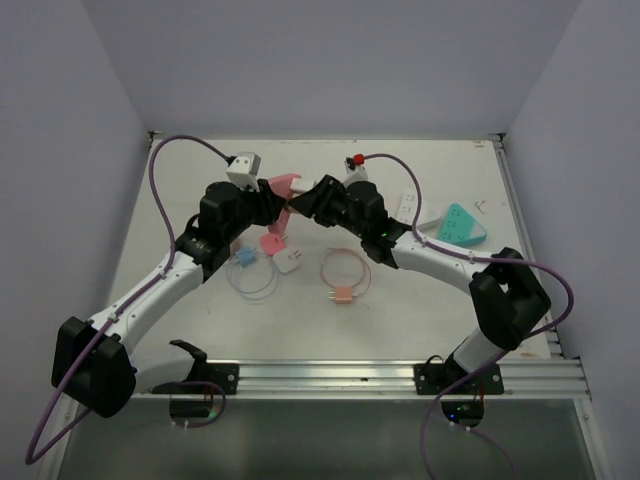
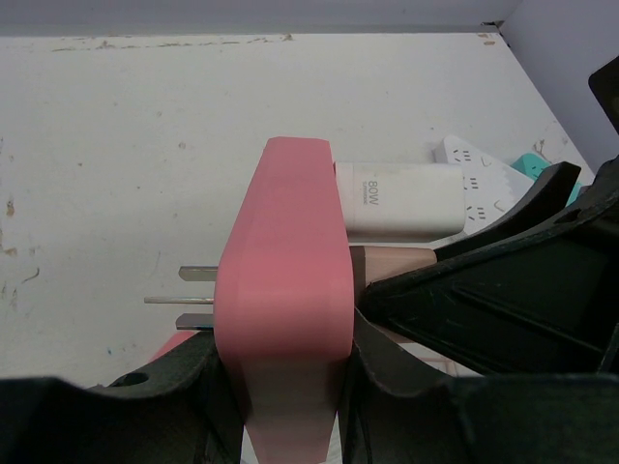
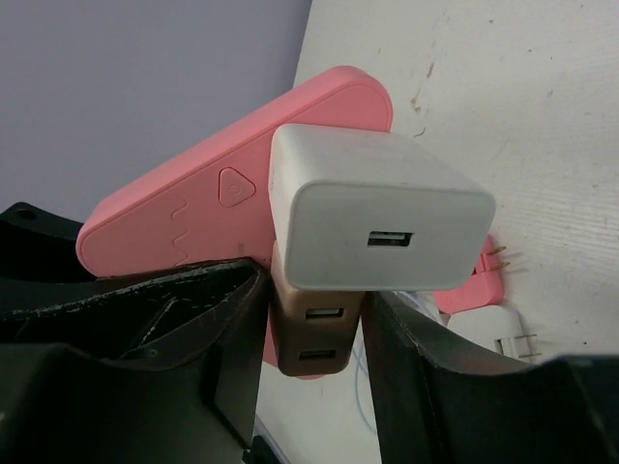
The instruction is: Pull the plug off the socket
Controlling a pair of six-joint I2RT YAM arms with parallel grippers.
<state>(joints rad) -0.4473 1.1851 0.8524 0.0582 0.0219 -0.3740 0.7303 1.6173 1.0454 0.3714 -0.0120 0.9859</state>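
Pink across the socket [image 3: 184, 217], embossed with a triangle and a zigzag. Tan on the plug [image 3: 308, 319], white on the charger [image 3: 377, 217] above. Black on left claw [image 2: 285, 406] and right claw [image 3: 311, 362]. Off-white, scuffed worktop [image 1: 420, 310]; teal strip [image 1: 455, 225]; purple cables [image 1: 190, 138].
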